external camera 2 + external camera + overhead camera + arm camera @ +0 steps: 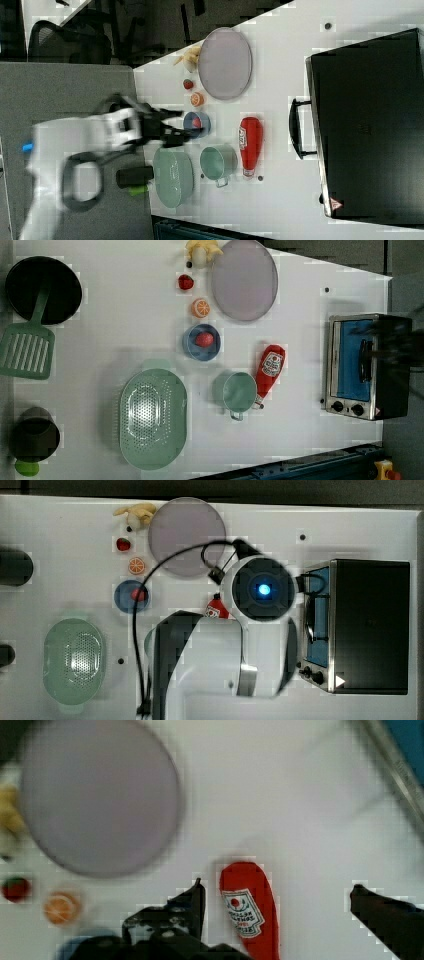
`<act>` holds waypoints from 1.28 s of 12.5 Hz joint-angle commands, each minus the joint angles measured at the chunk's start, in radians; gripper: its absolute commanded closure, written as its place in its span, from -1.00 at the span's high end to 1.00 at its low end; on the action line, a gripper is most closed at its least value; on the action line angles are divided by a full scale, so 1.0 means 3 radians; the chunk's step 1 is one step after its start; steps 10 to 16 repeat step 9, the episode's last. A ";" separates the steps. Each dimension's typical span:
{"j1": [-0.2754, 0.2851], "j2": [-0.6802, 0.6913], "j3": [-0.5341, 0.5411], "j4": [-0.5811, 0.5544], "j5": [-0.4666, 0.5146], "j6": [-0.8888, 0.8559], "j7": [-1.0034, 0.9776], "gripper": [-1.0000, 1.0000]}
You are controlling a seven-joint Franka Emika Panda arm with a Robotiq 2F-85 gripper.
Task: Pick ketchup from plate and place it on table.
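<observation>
Wrist view first: I see my gripper [276, 890] with its two dark fingers [192, 900] spread wide apart. The ketchup [250, 912] lies flat on the white table [300, 810] between them, nearer to one finger. Neither finger touches it, and nothing is held.

From the left view, I see the ketchup [269, 368] lying on the table [110, 330], off the plate [244, 280]. The plate is bare, and the bottle is well apart from it. The bottle's whitish cap end sits just beside a small green cup [239, 392]. A blue dish [201, 342] with a red thing in it sits on the left view's left of the bottle. An orange slice [201, 308] and a strawberry [185, 282] lie near the plate. A big green colander [152, 418] rests past the cup. A small oven [367, 365] stands on the left view's right.

From the top view, my arm [260, 590] hangs over the table [65, 545] and hides most of the ketchup [216, 609]. A little red shows beside the arm, between the plate [186, 530] and the arm's white body.

From the right view, the ketchup [250, 142] lies between the cup [218, 162] and the black oven [367, 125].
</observation>
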 commanded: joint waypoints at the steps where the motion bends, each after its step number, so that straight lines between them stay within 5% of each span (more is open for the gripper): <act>1: 0.0007 -0.0172 0.0032 0.0317 0.0009 -0.0637 0.0812 1.00; 5: 0.0010 -0.0196 0.0032 0.0787 0.0010 -0.1515 0.0823 1.00; 16: 0.0011 -0.0181 0.0035 0.0912 0.0012 -0.1516 0.0823 1.00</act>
